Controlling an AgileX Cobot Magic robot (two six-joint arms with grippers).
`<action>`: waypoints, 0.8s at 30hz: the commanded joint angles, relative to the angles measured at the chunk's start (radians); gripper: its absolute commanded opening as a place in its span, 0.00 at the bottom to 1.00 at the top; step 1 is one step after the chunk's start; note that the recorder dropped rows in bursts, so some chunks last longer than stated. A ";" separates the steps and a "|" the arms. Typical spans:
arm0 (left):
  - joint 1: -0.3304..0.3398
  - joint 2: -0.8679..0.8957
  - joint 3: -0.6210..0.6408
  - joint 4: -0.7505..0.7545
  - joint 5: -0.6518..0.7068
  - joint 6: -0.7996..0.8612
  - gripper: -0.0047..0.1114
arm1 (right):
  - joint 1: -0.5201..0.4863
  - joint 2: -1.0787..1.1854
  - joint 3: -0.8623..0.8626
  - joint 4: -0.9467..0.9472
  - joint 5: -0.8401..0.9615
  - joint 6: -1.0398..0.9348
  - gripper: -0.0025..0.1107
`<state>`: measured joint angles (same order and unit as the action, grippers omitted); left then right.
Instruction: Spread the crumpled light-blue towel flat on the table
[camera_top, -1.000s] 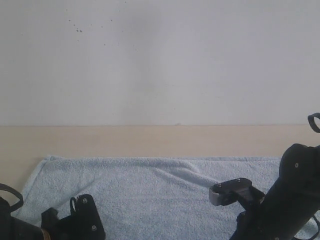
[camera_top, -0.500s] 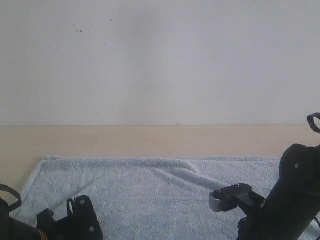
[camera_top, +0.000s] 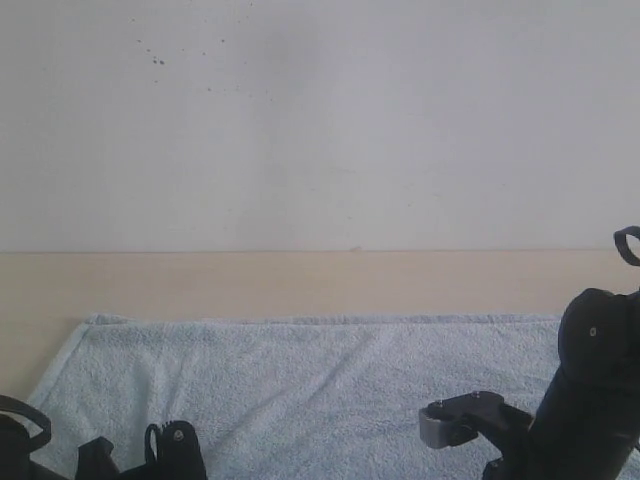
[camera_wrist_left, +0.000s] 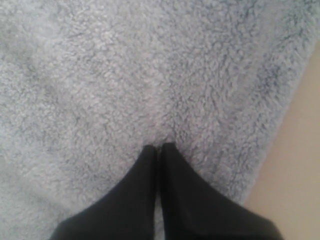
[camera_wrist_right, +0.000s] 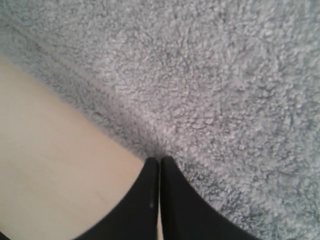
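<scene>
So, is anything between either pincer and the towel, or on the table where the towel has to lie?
Nothing visible. The left pincer and right pincer are both shut, tips on or just above the towel, and the table beyond its far edge shows only bare wood.

A plain off-white matte wall (camera_top: 400, 120) spans the far side, left to right. A cluster of small dark specks (camera_top: 157, 60) marks its upper left area; fainter specks lie just right of it.
</scene>
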<state>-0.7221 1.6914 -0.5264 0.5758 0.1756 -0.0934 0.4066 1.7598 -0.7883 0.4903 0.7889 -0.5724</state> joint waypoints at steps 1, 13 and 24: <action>-0.012 0.005 0.027 -0.067 0.122 -0.001 0.07 | 0.001 -0.002 -0.001 0.000 0.057 -0.007 0.02; -0.012 -0.274 0.027 -0.133 0.192 0.051 0.07 | 0.001 -0.034 -0.056 0.033 0.096 -0.008 0.02; 0.166 -0.398 0.041 0.035 0.225 -0.239 0.07 | -0.124 -0.211 -0.071 -0.772 0.169 0.704 0.02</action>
<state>-0.6134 1.2990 -0.4966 0.5450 0.3719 -0.2074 0.3387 1.5716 -0.8959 -0.0683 0.8878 -0.0846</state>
